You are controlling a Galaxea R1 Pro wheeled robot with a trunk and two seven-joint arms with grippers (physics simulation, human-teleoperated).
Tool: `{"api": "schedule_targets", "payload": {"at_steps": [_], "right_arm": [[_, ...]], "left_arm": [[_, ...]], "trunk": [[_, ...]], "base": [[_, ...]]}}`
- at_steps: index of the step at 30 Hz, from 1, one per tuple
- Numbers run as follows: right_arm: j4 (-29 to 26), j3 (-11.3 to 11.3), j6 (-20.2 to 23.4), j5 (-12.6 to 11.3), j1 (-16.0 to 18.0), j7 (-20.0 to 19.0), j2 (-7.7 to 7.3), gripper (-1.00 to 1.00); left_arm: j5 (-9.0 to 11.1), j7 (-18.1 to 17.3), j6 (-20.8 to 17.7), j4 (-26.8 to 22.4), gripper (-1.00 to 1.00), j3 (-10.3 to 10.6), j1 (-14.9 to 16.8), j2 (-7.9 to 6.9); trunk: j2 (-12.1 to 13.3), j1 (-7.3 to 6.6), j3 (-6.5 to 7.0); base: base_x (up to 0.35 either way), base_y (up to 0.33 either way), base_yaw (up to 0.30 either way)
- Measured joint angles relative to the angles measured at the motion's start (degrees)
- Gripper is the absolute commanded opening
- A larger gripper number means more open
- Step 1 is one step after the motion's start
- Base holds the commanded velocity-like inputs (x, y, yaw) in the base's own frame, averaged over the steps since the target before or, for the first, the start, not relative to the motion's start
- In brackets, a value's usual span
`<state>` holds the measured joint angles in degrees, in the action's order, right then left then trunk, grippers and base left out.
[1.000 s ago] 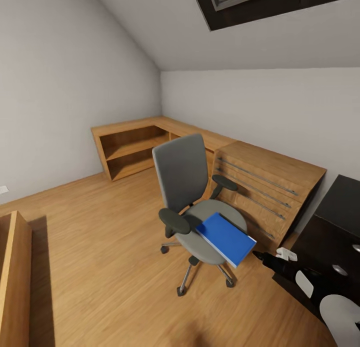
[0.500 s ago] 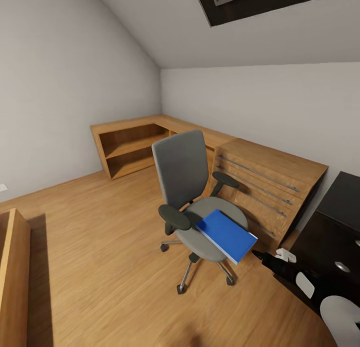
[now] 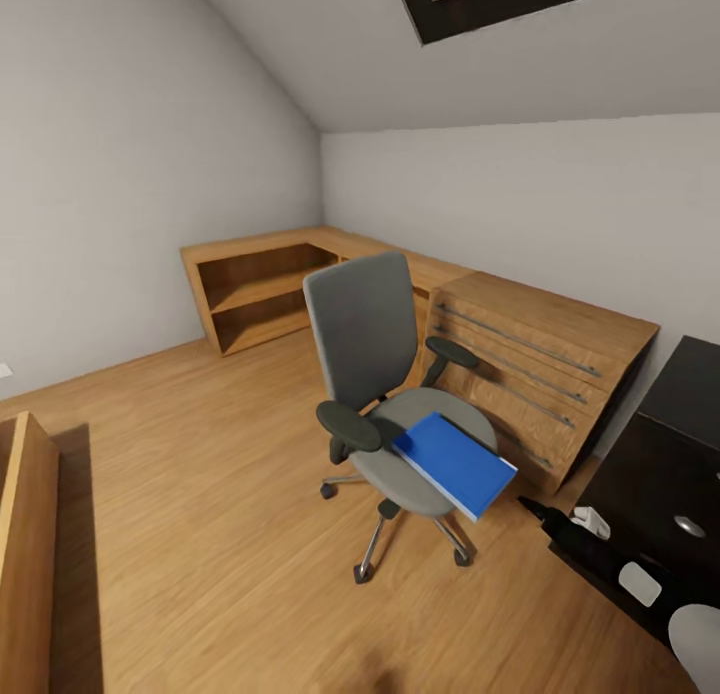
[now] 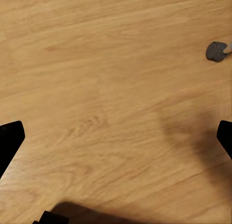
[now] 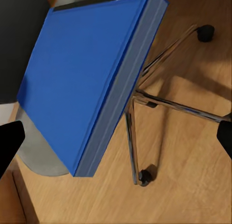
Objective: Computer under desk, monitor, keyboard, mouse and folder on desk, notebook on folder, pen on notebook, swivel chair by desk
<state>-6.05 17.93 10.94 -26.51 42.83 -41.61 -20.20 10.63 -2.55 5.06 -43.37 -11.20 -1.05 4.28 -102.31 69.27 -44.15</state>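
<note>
On swivel chair [image 3: 400,414] seat: bright blue folder [image 3: 455,464], corner overhanging; both grippers' jaws apparently apart.

Right arm [image 3: 610,564] black, white rounded panels, white clip-like piece; black fingertips [image 5: 9,139] blunt, matte.
</note>
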Motion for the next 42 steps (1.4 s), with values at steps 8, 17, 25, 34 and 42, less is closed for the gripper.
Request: {"api": "schedule_targets", "payload": {"at_steps": [8, 17, 25, 34, 42], "right_arm": [[0.2, 0.0, -0.1, -0.6, -0.1, -7.1, -0.36, 1.00], [0.3, 0.1, -0.2, -0.7, -0.3, -13.0, -1.26, 1.00], [3.0, -0.2, -0.3, -1.2, -0.4, -19.9, -2.43, 1.00], [4.3, -0.3, -0.5, -1.3, -0.4, -23.1, -3.83, 1.00], [4.4, -0.3, -0.5, -1.3, -0.4, -23.7, -4.08, 1.00]], "left_arm": [[0.0, 0.0, 0.0, 0.0, 1.00, 0.0, 0.0, 0.06], [0.0, 0.0, 0.0, 0.0, 1.00, 0.0, 0.0, 0.07], [0.0, -0.1, 0.0, 0.0, 1.00, 0.0, 0.0, 0.07], [0.0, 0.0, 0.0, 0.0, 1.00, 0.0, 0.0, 0.07], [0.0, -0.1, 0.0, 0.0, 1.00, 0.0, 0.0, 0.09]], "trunk": [[-3.2, 1.76, -1.44], [-6.8, 3.73, -3.05], [-10.0, 5.49, -4.49], [-13.6, 7.47, -6.10], [-16.8, 9.23, -7.54]], "base": [[0.000, 0.000, 0.000], [0.000, 0.000, 0.000], [0.000, 0.000, 0.000], [0.000, 0.000, 0.000], [0.000, 0.000, 0.000]]}}
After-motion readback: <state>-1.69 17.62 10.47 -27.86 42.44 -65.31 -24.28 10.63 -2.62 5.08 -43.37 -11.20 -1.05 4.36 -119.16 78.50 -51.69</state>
